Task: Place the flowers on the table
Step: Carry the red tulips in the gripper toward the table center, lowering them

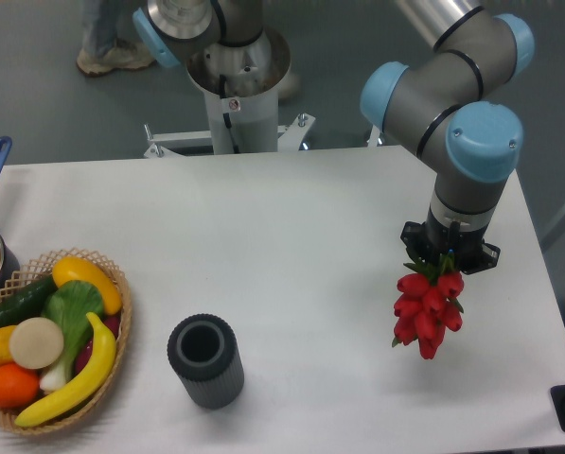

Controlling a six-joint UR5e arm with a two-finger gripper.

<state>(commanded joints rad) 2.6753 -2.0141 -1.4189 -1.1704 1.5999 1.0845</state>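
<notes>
Gripper (447,257) holds one bunch of flowers (426,309) above the table (291,236).

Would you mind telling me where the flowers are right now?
The flowers hang from the gripper over the right part of the table, well to the right of the dark cylinder.

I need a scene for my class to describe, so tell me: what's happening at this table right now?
A robot arm holds a bunch of red flowers in its gripper, blooms hanging down over the right side of the white table. From this view I cannot tell whether they touch the tabletop. A dark cylinder stands near the front, and a wicker basket of fruit and vegetables sits at the left.
</notes>
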